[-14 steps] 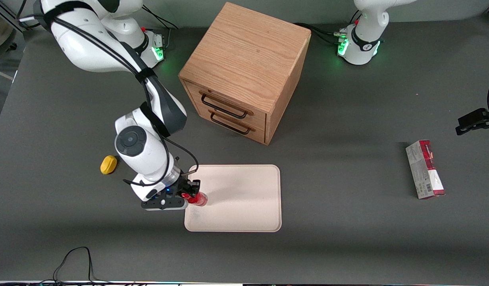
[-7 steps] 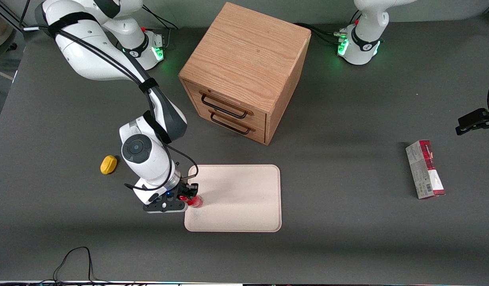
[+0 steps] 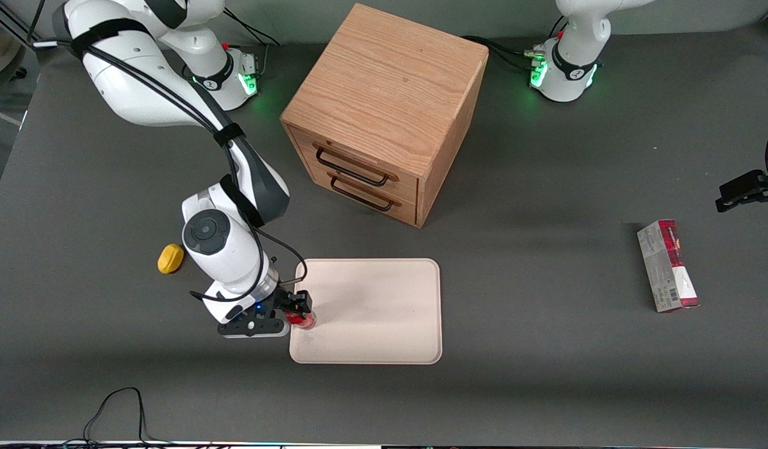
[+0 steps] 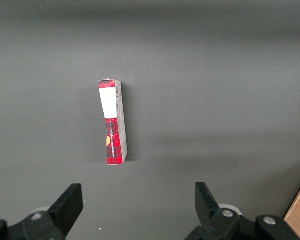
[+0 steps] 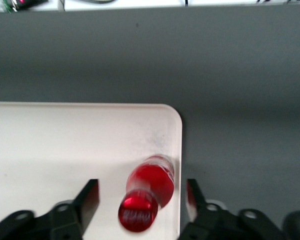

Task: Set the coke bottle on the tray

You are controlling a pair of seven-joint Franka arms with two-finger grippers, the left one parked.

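Here, in the front view, we see the gripper (image 3: 295,312) above the tray (image 3: 384,324), at its edge toward the working arm, with the bottle (image 3: 305,320) there. In the right wrist view, the fingers (image 5: 89,197) stand wide apart, touching nothing; the bottle (image 5: 147,191) between them stands on the tray (image 5: 65,150), slightly tilted, cap toward the camera.

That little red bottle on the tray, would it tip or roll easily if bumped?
Probably. The bottle looks narrow, so a nudge could topple it, and its round body would likely roll. It stands beside the tray rim, between the open gripper's fingers.
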